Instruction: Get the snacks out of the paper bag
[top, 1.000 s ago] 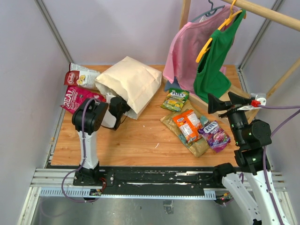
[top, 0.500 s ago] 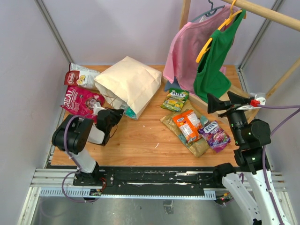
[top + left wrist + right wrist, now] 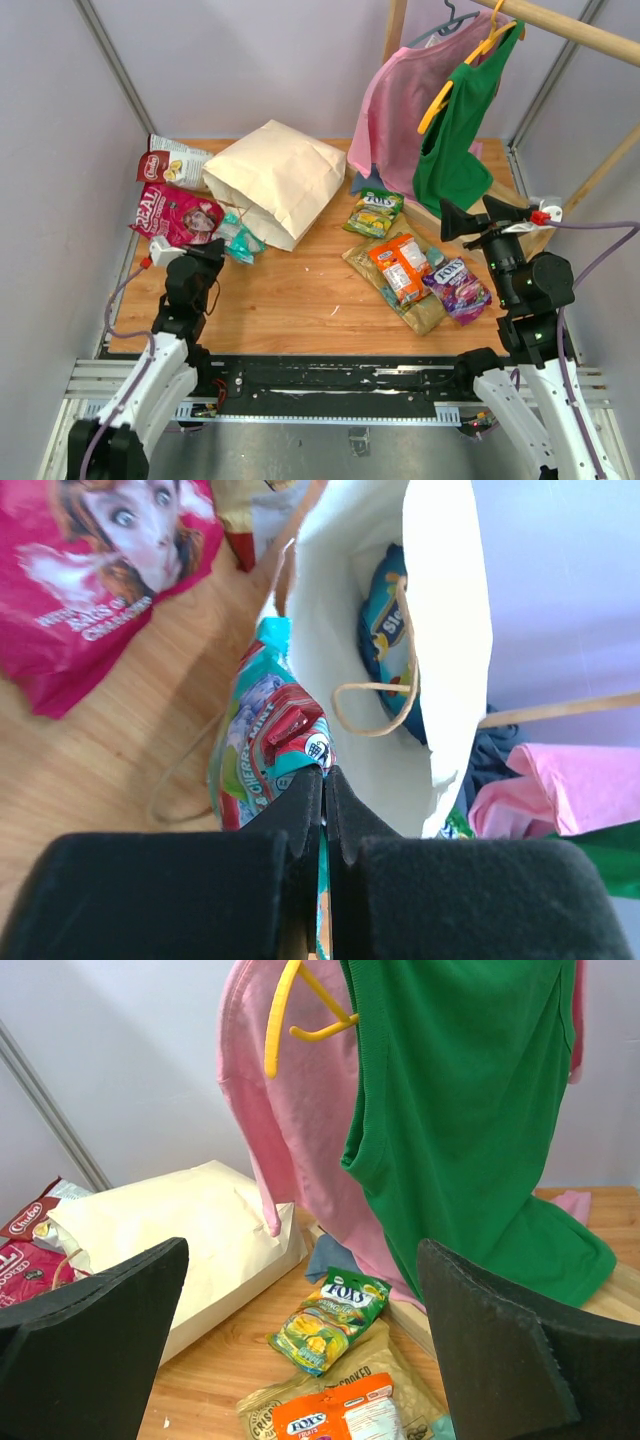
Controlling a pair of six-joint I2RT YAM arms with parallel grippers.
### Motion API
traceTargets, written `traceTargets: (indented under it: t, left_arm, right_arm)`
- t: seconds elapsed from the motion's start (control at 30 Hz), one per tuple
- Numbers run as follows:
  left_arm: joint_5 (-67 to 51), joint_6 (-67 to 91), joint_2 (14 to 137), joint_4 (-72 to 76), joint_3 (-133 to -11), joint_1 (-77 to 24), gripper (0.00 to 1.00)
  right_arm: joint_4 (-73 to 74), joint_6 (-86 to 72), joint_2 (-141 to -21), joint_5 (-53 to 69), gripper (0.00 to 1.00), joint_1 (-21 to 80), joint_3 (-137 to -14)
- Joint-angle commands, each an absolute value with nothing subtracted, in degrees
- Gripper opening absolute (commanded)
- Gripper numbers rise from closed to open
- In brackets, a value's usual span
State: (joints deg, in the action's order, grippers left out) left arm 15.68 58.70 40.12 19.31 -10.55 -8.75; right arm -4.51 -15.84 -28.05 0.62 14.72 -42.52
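Observation:
The paper bag lies on its side at the back, mouth toward the left front. My left gripper is shut on the edge of a teal snack packet, which lies just outside the bag's mouth. In the left wrist view the gripper pinches that packet. A blue packet lies inside the bag. Magenta and red-white packets lie left of the bag. Green, orange, tan and purple packets lie at the right. My right gripper is open and empty above them.
A pink shirt on a grey hanger and a green shirt on a yellow hanger hang from a wooden rail at the back right. A blue cloth lies under them. Grey walls close the left and back sides. The bag's loop handles trail at its mouth.
My left arm has drawn back from the bag's mouth toward the near left edge, dragging the teal packet out onto the table. The right arm has not moved.

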Motion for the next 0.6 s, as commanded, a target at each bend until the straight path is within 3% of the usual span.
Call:
traceTargets:
  t: [0.0,0.1,0.33,0.43,0.57]
  left_arm:
    - [24.8,59.7,30.67,-11.41,-17.33,-8.44,0.0]
    - [29.2,65.49,31.74,-28.0,-24.62,-8.44,0.0]
    - [40.38,84.88,53.15,-62.79,-44.4,-8.44,0.0]
    - [42.9,91.05,55.41,-69.45,-48.21,-8.42,0.01]
    - [45.37,92.81,49.47,-70.37,-51.01,-8.12,0.01]
  right_arm:
    - [-6.59,-15.94,-28.06,1.13,0.98,14.34,-42.1]
    - [-6.46,-16.32,-28.36,0.92,0.98,14.38,-42.1]
    - [-6.62,-17.03,-28.69,1.9,0.98,14.38,-42.12]
    - [-5.94,-16.68,-28.33,1.78,0.98,14.33,-42.4]
    - [-5.22,-16.07,-27.66,1.33,0.98,14.33,-42.63]
